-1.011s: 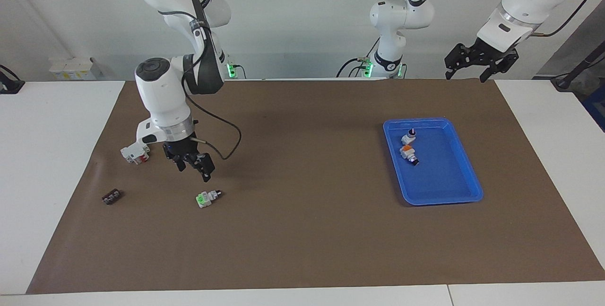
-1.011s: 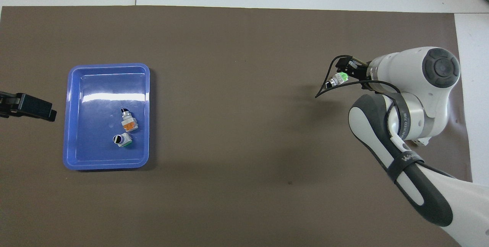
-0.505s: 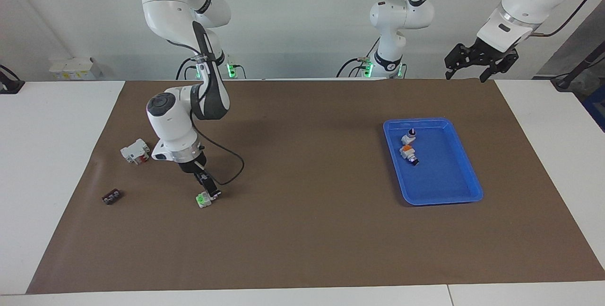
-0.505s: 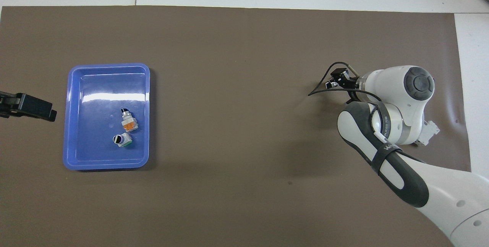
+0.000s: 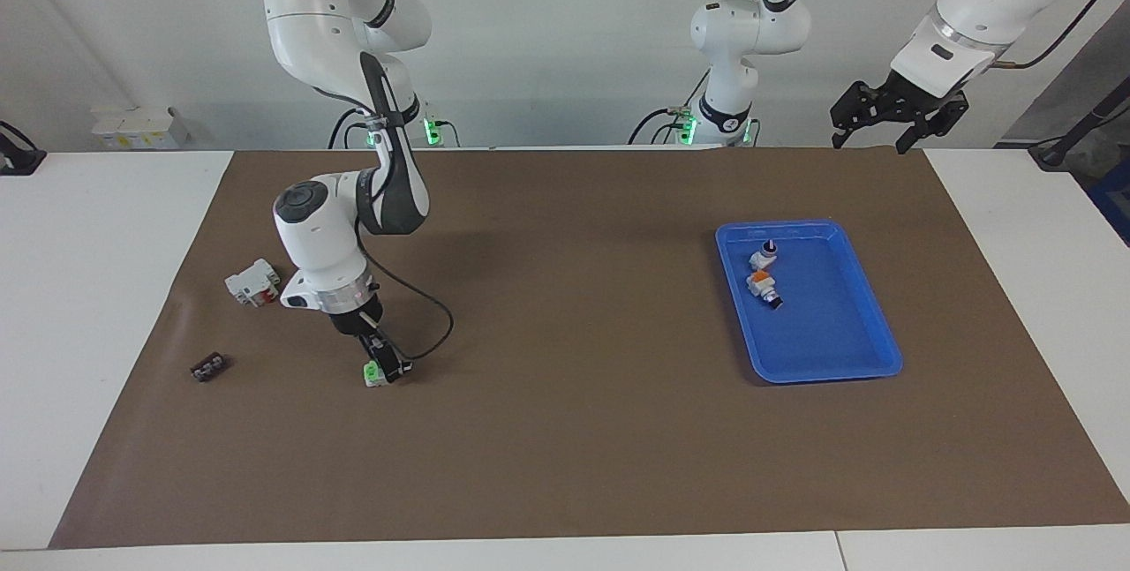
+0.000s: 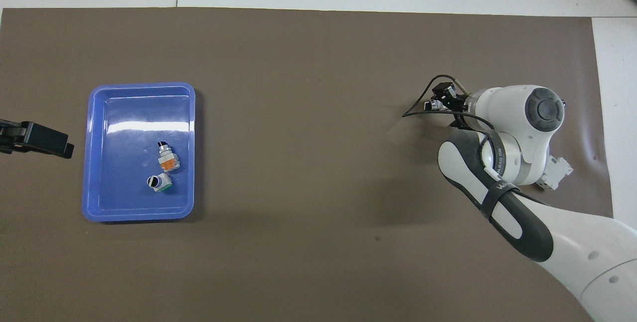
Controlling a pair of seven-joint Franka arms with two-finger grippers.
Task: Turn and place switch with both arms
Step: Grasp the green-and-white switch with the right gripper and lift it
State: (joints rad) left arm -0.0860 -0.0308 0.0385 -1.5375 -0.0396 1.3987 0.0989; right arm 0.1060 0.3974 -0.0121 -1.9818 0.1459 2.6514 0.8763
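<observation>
The switch (image 5: 374,371), white-grey with a bright green block, lies on the brown mat toward the right arm's end of the table. My right gripper (image 5: 387,365) is down at the mat, shut on the switch around its stem end. In the overhead view the right gripper (image 6: 442,99) covers most of the switch (image 6: 432,105); only the silver stem shows. My left gripper (image 5: 870,146) waits open and empty, raised over the mat's edge at the left arm's end. It shows at the frame's edge in the overhead view (image 6: 59,145).
A blue tray (image 5: 839,359) (image 6: 139,215) at the left arm's end holds an orange-marked switch (image 5: 761,282) (image 6: 167,161) and another small switch (image 5: 766,253) (image 6: 159,182). A white block with red (image 5: 252,282) (image 6: 555,175) and a small black part (image 5: 208,367) lie near the right gripper.
My right gripper came down from above the mat onto the switch and closed on it; the switch shifted slightly. The left arm has not moved.
</observation>
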